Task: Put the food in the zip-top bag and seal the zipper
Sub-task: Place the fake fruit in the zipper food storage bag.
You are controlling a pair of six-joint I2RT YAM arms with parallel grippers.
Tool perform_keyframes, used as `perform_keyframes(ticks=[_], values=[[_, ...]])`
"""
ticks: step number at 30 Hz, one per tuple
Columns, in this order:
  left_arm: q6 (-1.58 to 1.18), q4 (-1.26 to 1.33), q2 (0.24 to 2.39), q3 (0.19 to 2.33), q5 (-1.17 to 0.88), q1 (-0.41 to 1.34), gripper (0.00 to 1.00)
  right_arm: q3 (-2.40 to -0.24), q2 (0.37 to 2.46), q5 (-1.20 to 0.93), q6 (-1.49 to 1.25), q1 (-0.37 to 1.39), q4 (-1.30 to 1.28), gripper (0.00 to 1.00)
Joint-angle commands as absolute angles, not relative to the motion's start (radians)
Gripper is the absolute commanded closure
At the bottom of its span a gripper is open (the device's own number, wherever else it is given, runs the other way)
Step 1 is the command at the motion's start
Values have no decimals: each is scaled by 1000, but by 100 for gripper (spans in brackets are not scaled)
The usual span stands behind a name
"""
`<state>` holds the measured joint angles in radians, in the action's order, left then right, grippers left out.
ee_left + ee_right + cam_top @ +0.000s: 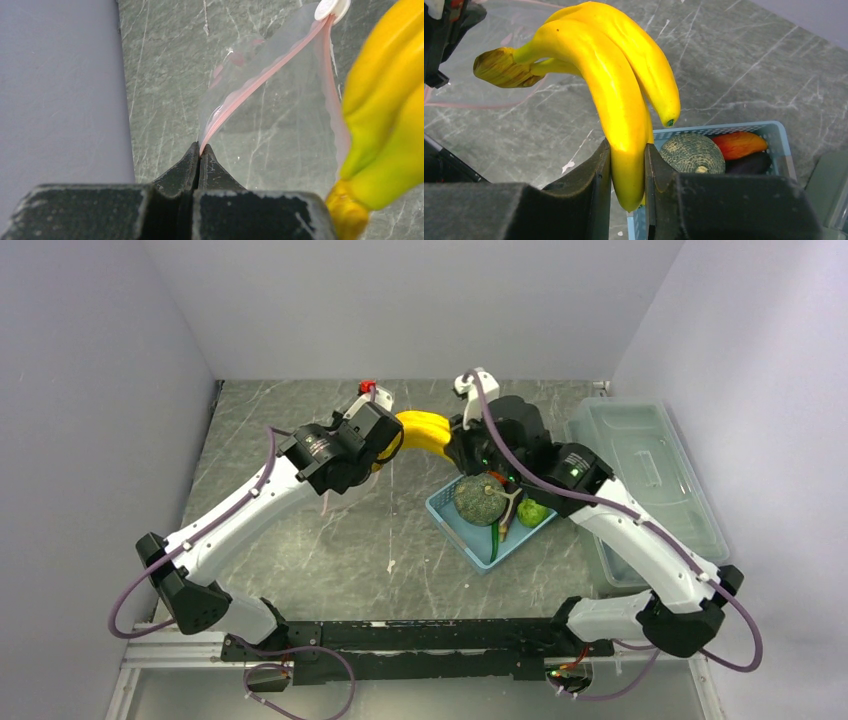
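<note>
1. Pale grey walls [100,390] enclosed the grey-green marbled tabletop [330,540].
2. The left gripper [200,150] pinched the pale-pink zipper strip [260,82] of the clear plastic zip-top bag [280,115] above the tabletop.
3. The right gripper [628,150] clamped the yellow toy banana bunch [609,80] beside the bag's mouth.

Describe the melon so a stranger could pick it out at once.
Start at the large clear lidded box on the right; just left of it sits a light-blue basket. The melon fills the basket's far-left end: round, netted grey-green, duller and bigger than the bright green vegetable beside it.
</note>
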<state>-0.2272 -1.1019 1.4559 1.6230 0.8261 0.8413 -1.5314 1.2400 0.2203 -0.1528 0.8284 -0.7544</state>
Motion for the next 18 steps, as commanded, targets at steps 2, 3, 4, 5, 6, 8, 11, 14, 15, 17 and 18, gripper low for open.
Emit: perform_keyframes(ticks=[2, 3, 4, 5, 6, 8, 11, 14, 15, 17, 18], values=[[-254, -1112, 1461, 1669, 815, 843, 100, -1603, 1277, 299, -131, 894, -684, 100], [-255, -1112, 1462, 1670, 812, 843, 100, -1608, 1284, 310, -128, 906, -684, 100], [-256, -1112, 1463, 1670, 808, 842, 100, -1613, 1292, 320, -124, 918, -686, 100], [-258, -1113, 1464, 1671, 806, 843, 100, -1619, 1299, 331, -121, 928, -688, 100], [-260, -1114, 1466, 1673, 803, 843, 100, -1624, 1306, 343, -117, 939, -689, 100], [-264, -1113, 1466, 1676, 796, 842, 100, -1636, 1321, 366, -110, 963, -694, 100], [-271, -1107, 1464, 1680, 778, 843, 100, -1641, 1341, 398, -101, 992, -697, 100], [-279, -1103, 1462, 1681, 765, 842, 100, -1630, 1356, 415, -103, 1007, -699, 100], [-282, -1102, 1461, 1682, 760, 843, 100, -1624, 1360, 417, -106, 1010, -701, 100], [-286, -1099, 1456, 1681, 753, 843, 100, -1606, 1363, 417, -115, 1014, -696, 100], [-288, -1096, 1453, 1680, 750, 843, 100, -1594, 1363, 416, -119, 1015, -692, 100]])
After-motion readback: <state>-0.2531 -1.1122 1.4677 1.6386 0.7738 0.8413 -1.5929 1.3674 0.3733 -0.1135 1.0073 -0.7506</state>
